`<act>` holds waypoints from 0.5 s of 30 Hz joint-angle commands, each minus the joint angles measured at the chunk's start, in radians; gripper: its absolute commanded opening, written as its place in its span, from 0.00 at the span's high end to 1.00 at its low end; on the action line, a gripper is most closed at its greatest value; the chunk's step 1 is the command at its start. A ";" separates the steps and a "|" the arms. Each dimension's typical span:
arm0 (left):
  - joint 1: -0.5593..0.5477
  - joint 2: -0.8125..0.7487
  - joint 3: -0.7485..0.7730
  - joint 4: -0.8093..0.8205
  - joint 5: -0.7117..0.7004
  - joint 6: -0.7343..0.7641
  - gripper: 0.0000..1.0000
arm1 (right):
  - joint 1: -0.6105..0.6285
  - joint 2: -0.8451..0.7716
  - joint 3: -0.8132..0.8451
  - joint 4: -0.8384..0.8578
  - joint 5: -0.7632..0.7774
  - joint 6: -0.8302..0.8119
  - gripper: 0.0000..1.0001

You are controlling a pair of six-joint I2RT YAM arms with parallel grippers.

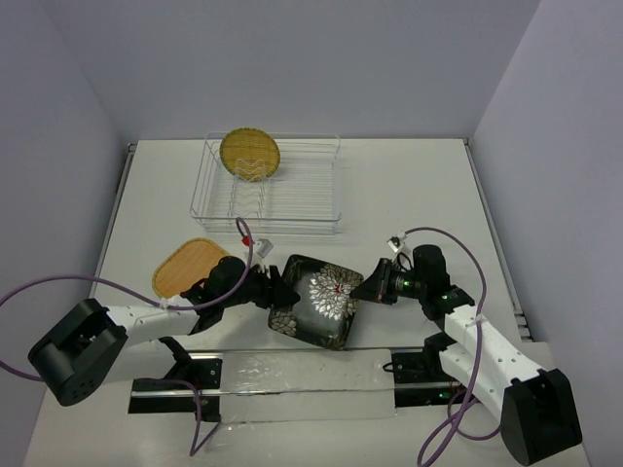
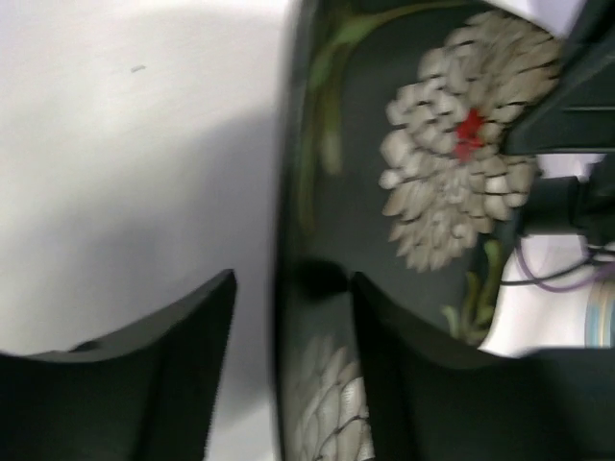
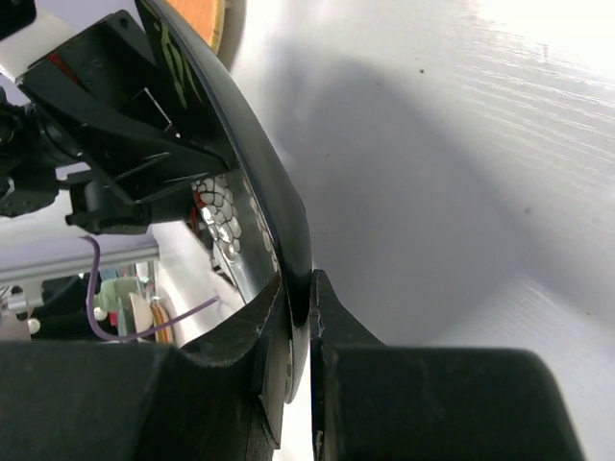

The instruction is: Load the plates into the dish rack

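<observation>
While the right claw was clamped tight on one edge of the black square plate, its two fingers pressed together with the dark rim pinched between them, the left claw stood at the opposite edge with its jaws apart. Seen from the left wrist, one finger of that claw lay over the flowered face of the plate and the other hung outside the rim. A strip of white tabletop showed between that outer finger and the plate's edge, so the left claw straddled the rim without pinching it. The plate sat between the two claws, directly ahead of each, its white flowers and small red centre facing up. It was held at a tilt and cast a broad shadow on the tabletop beyond the right claw. Whether its near corner touched the tabletop could not be told. The tan bamboo plate lay flat on the tabletop just behind and outside the left claw, beside that arm's wrist. The dish rack stood well beyond both claws, toward the far wall, somewhat more on the left claw's side. The yellow plate stood upright among the rack's prongs in its far left part, well apart from both claws.
</observation>
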 commanded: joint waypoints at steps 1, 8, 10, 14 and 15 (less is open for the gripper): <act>-0.003 -0.009 0.042 0.222 0.148 0.013 0.59 | -0.008 -0.030 0.089 0.109 -0.134 0.024 1.00; -0.003 -0.127 0.135 0.165 0.173 0.134 1.00 | -0.011 -0.025 0.127 0.088 -0.156 -0.028 1.00; -0.003 -0.167 0.196 0.093 0.152 0.188 1.00 | -0.015 -0.032 0.159 0.047 -0.129 -0.061 0.92; -0.003 -0.228 0.321 -0.028 0.084 0.374 1.00 | -0.023 -0.046 0.219 -0.034 -0.049 -0.102 0.47; -0.003 -0.237 0.370 -0.063 0.058 0.417 1.00 | -0.030 -0.054 0.237 -0.055 -0.032 -0.116 0.41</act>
